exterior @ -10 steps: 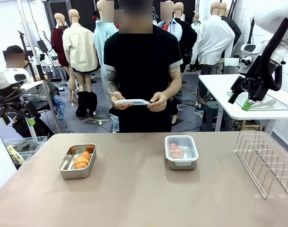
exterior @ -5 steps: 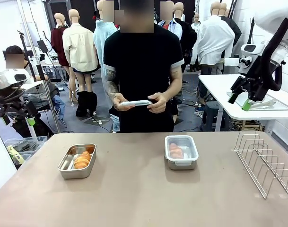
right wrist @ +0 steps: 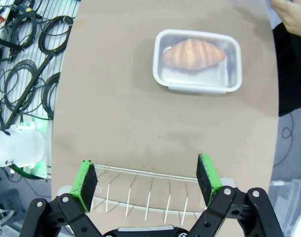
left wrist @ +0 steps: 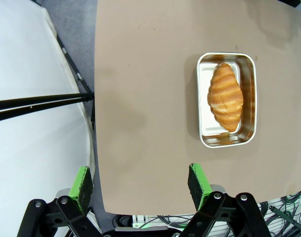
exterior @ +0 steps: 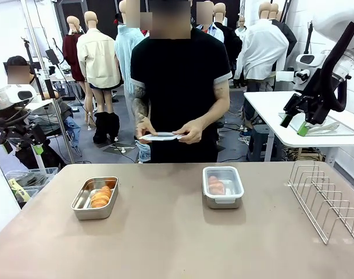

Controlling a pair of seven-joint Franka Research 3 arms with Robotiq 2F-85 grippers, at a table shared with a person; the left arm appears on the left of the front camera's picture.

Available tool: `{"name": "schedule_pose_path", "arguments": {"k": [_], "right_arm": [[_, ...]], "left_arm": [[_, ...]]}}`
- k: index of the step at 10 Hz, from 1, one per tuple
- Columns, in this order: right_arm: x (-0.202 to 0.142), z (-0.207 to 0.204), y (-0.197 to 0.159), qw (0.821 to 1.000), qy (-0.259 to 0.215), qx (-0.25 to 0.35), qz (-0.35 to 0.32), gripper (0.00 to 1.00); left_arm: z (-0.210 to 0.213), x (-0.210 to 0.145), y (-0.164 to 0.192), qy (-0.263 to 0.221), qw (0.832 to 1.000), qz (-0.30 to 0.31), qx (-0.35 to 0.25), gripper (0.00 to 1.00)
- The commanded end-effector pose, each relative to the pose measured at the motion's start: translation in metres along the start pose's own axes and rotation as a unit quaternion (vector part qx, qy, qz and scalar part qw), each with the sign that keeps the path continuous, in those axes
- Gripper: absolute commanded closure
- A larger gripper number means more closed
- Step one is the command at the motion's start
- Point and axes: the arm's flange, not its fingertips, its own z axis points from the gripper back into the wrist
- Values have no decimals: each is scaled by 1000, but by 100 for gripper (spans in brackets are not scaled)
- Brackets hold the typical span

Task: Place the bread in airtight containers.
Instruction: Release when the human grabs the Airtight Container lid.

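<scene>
One bread roll (exterior: 101, 196) lies in an uncovered steel container (exterior: 94, 214) at the table's left. The other roll (exterior: 215, 186) sits in a second container (exterior: 223, 203) near the middle, under a clear clipped lid. Across the table a person holds another clear lid (exterior: 162, 137) in both hands. My left gripper (exterior: 21, 146) hangs open off the table's left side, high above the uncovered container (left wrist: 227, 143) and its roll (left wrist: 225, 96); its pads (left wrist: 82, 182) hold nothing. My right gripper (exterior: 294, 125) is raised at the far right, open (right wrist: 146, 180), looking down on the lidded container (right wrist: 197, 88).
A wire rack (exterior: 325, 200) stands at the table's right edge, directly below my right gripper (right wrist: 140, 190). Cables lie on the floor beside that edge. A white side table (exterior: 270, 110) stands behind on the right. The person's hand (right wrist: 291, 12) is near the far edge.
The person has lowered the clear lid slightly, still around waist height. Both arms and both containers have stayed where they were.
</scene>
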Motion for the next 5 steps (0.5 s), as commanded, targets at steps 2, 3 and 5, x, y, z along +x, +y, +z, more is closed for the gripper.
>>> {"name": "schedule_pose_path", "arguments": {"k": [2, 3, 5], "right_arm": [[3, 0, 0, 1000, 1, 0, -5, 0], [3, 0, 0, 1000, 1, 0, -5, 0], [3, 0, 0, 1000, 1, 0, -5, 0]], "left_arm": [[0, 0, 2, -2, 1000, 8, 12, 0], [0, 0, 2, -2, 1000, 8, 12, 0], [0, 0, 2, -2, 1000, 8, 12, 0]]}}
